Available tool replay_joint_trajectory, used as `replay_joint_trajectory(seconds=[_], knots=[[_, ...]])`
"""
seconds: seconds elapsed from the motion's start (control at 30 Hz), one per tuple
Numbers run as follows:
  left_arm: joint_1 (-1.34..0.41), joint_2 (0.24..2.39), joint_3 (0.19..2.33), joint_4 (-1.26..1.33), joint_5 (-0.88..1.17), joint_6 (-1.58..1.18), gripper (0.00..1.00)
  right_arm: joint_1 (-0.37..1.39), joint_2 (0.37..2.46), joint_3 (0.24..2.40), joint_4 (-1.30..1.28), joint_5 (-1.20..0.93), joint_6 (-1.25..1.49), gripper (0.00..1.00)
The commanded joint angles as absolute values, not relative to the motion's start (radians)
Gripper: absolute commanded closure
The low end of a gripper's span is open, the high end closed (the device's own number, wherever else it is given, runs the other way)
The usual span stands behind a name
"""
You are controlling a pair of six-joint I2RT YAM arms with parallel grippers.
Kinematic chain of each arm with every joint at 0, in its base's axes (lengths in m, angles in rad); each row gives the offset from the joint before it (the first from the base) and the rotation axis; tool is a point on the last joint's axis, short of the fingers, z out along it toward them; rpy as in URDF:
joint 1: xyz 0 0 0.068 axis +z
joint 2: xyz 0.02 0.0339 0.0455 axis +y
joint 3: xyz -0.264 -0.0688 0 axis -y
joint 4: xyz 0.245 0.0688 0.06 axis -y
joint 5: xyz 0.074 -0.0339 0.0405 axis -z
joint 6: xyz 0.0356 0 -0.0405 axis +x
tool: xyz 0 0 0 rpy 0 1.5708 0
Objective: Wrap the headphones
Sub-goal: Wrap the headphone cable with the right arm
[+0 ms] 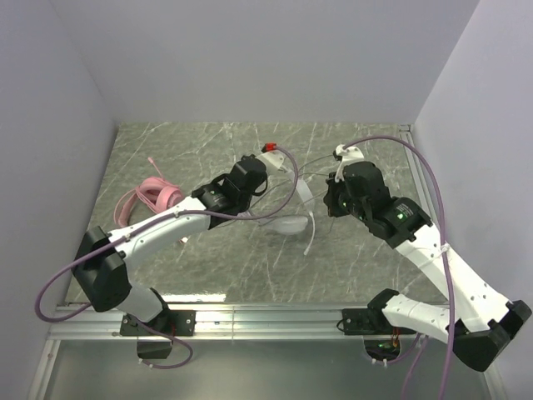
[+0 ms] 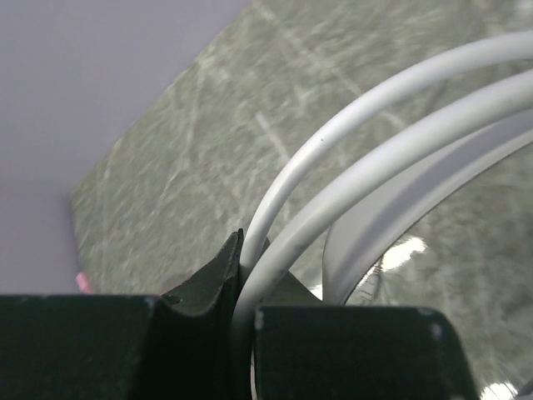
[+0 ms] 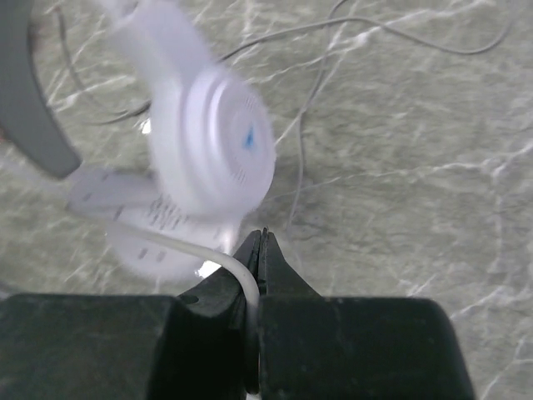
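Observation:
The white headphones point(image 1: 291, 223) lie mid-table, with one ear cup point(image 3: 218, 137) blurred in the right wrist view. My left gripper point(image 1: 263, 177) is shut on two round white strands point(image 2: 333, 133) of the headset, next to its flat band point(image 2: 375, 242); the jaws point(image 2: 246, 268) pinch them. My right gripper point(image 1: 331, 197) is shut on the thin pale cable point(image 3: 200, 254), just right of the headset; its tips point(image 3: 261, 247) meet over it. More pale cable point(image 3: 400, 33) loops on the table beyond. The pink headphones point(image 1: 156, 200) lie at the left with their cable coiled by them.
Pale walls close in the grey marbled table point(image 1: 208, 142) at the back, left and right. A metal rail point(image 1: 250, 317) runs along the near edge by the arm bases. Purple arm hoses point(image 1: 433, 179) arch above the right side.

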State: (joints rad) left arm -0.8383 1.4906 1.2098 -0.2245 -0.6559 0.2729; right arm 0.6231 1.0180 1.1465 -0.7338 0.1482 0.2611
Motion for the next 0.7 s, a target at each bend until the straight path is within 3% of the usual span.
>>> replay_joint_trajectory(seconds=[0.0,0.37,0.67], knots=[[-0.839,1.405,1.19,-0.258,-0.414,0.36,1.0,0.592,1.017,1.207,-0.638,0.278,0.229,1.0],[-0.853,1.356,1.181,-0.345,0.013,0.428,1.0,0.499,1.144,1.244,-0.516,0.428,0.216,1.0],[-0.85,1.321,1.227,-0.351,0.241,0.328,1.0,0.454,1.141,1.134,-0.33,0.396,0.242,1.0]])
